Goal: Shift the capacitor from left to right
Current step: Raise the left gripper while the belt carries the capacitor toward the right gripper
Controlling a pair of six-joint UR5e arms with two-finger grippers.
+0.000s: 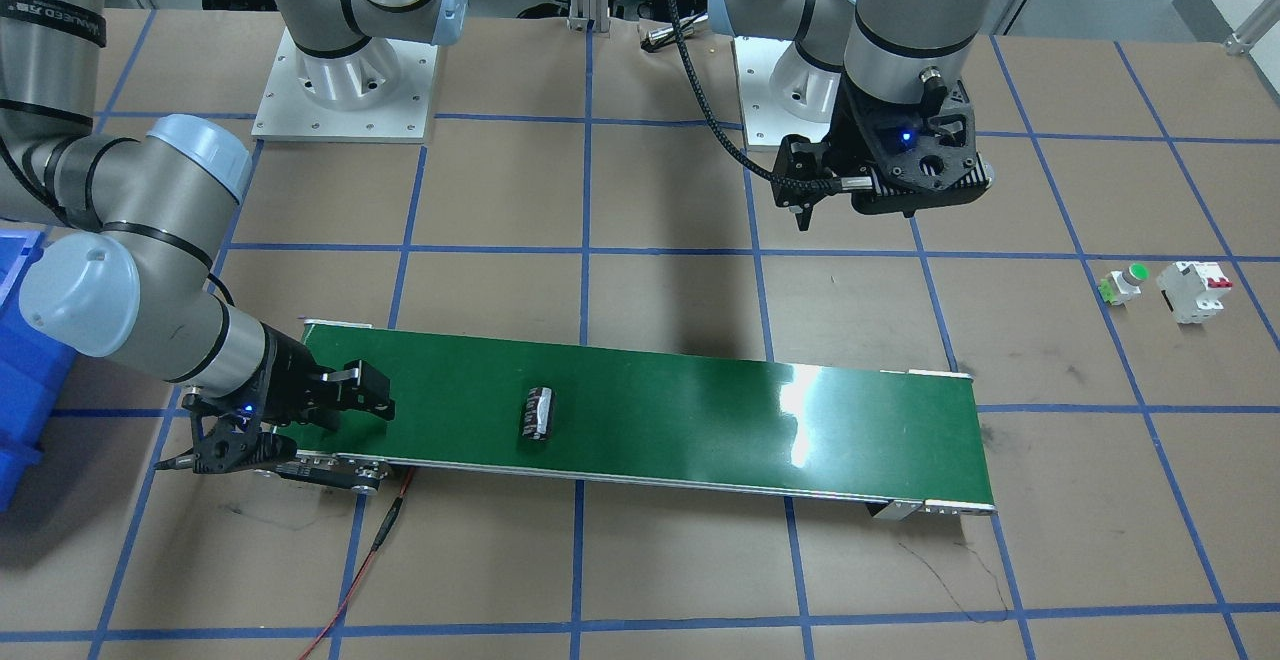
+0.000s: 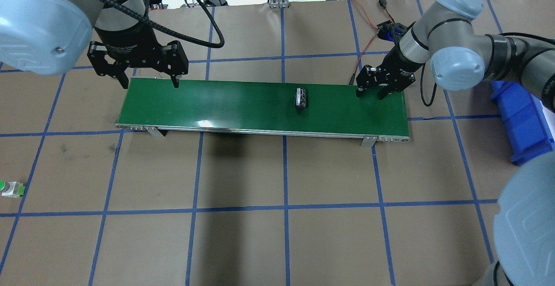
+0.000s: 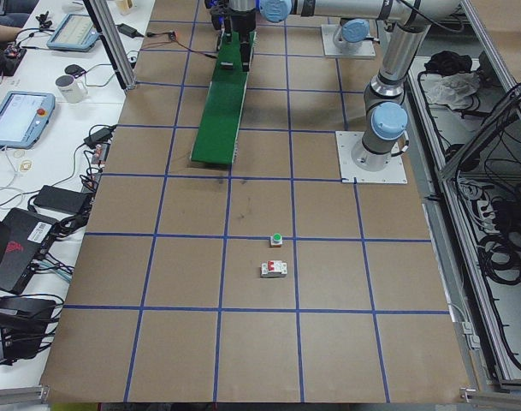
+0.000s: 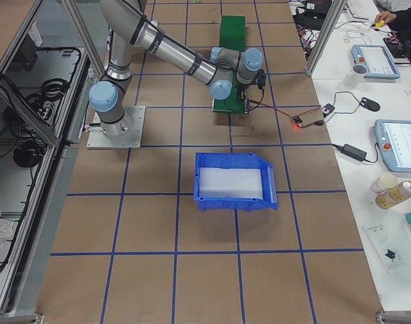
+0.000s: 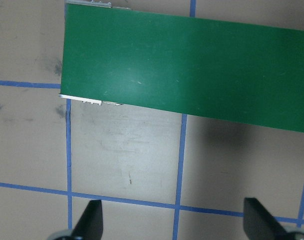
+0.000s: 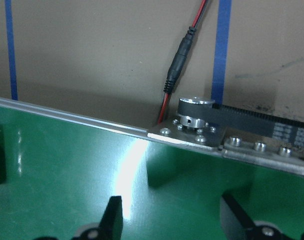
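Pale blue-capped grey arm joint [image 2: 39, 21] of the left arm, large at the overhead view's top left corner. Green-capped push button [image 2: 11, 189], small, on the brown paper-covered table [image 2: 243, 242] with its blue tape grid, at the far left edge, close beside a white circuit breaker. Long flat green conveyor belt [image 2: 208, 104] with silver side rails, lying across the table. Left end effector [image 2: 149, 84], black, two-fingered: raised by the belt's left end, fingers spread wide, nothing held. Small stubby dark cylindrical capacitor [image 2: 301, 98] with pale markings: on its side on the belt, right of its middle, touched by neither arm. Right end effector [image 2: 370, 95], black: low over the belt's right end, fingers parted, nothing between them, near the capacitor but apart from it. Blue plastic bin [image 2: 520, 121], at the table's right edge.
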